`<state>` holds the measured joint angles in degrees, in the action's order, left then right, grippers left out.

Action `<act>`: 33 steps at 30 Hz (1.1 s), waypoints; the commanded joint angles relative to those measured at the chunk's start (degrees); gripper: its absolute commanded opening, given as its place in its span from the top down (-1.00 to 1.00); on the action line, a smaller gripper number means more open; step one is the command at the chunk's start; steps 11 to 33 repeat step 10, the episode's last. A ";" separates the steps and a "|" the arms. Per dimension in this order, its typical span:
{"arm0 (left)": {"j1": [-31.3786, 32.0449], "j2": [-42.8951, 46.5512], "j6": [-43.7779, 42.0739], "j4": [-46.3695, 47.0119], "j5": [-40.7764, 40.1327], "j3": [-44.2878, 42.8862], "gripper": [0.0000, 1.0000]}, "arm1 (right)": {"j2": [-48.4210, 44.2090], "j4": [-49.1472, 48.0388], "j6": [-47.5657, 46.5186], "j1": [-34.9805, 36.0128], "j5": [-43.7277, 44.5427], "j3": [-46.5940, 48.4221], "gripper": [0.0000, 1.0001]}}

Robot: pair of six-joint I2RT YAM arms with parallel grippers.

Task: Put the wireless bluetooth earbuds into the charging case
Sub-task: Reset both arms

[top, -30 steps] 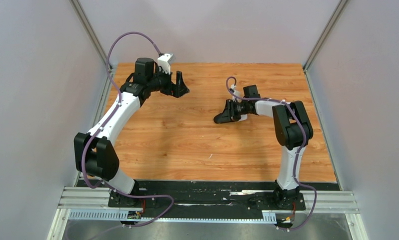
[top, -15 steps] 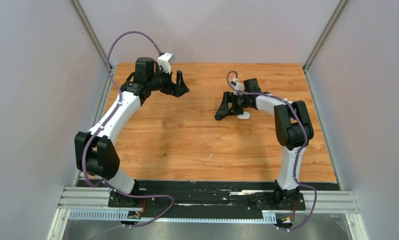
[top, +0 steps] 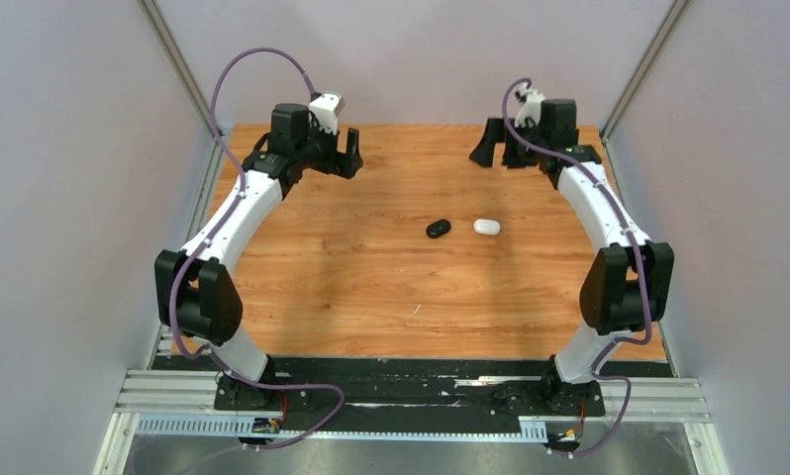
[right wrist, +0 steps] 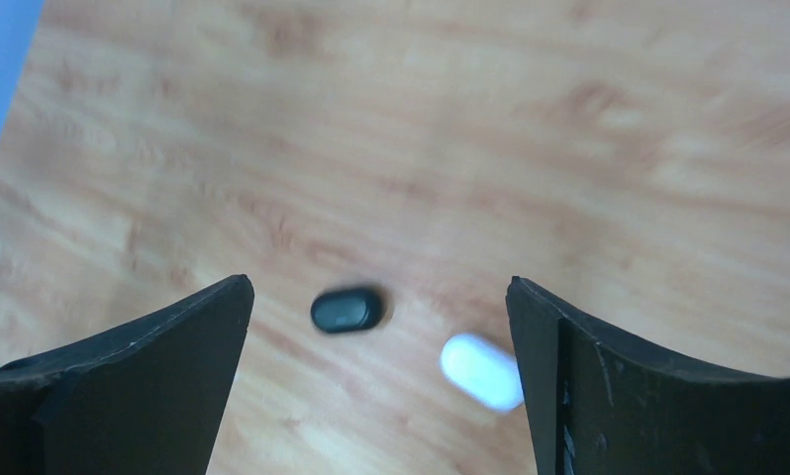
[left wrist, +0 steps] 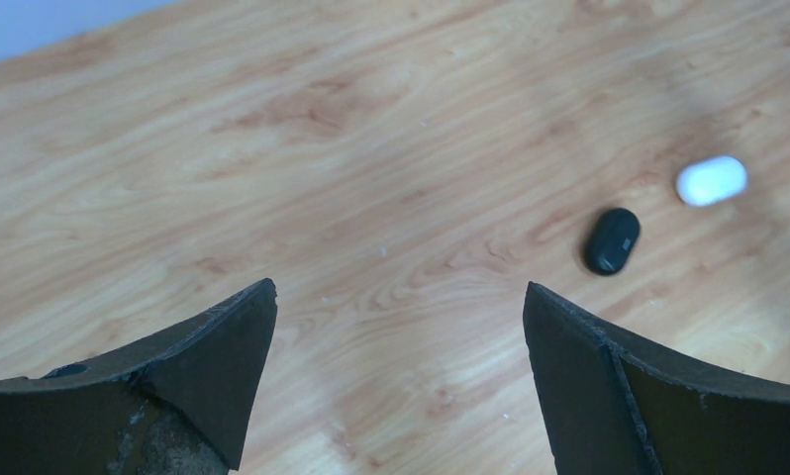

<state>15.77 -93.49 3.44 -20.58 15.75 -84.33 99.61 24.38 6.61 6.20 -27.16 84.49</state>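
Left end effector (top: 352, 153) and right end effector (top: 490, 148) gape empty, upper frame. Mid-frame, the black case (top: 438, 229) and white case (top: 486, 227) could skid if nudged.

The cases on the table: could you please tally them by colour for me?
black case: 1
white case: 1
Total: 2

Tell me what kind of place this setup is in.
Probably a lab robot test cell: a wood-grain table boxed in by plain grey panels, with a left arm and right arm bolted to an aluminium rail at its near edge.
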 commanded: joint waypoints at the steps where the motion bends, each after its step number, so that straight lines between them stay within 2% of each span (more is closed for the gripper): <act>1: 0.14 -0.37 -5.63 1.54 -6.74 -5.18 -1.00 | -4.64 3.80 -0.73 -0.74 14.37 10.71 -1.00; 3: 0.12 -1.03 -7.27 2.33 -8.46 -5.92 -1.00 | -5.29 3.83 0.39 -0.75 22.48 13.08 -1.00; 5: 0.14 -1.98 -8.27 2.26 -9.13 -7.17 -1.00 | -6.20 3.19 0.27 -0.68 26.94 14.09 -1.00; 10: 0.14 -3.49 -7.90 2.31 -9.48 -9.12 -1.00 | -8.64 1.41 -1.01 -0.66 25.91 12.49 -1.00; 33: 0.14 -3.49 -7.90 2.31 -9.48 -9.12 -1.00 | -8.64 1.41 -1.01 -0.66 25.91 12.49 -1.00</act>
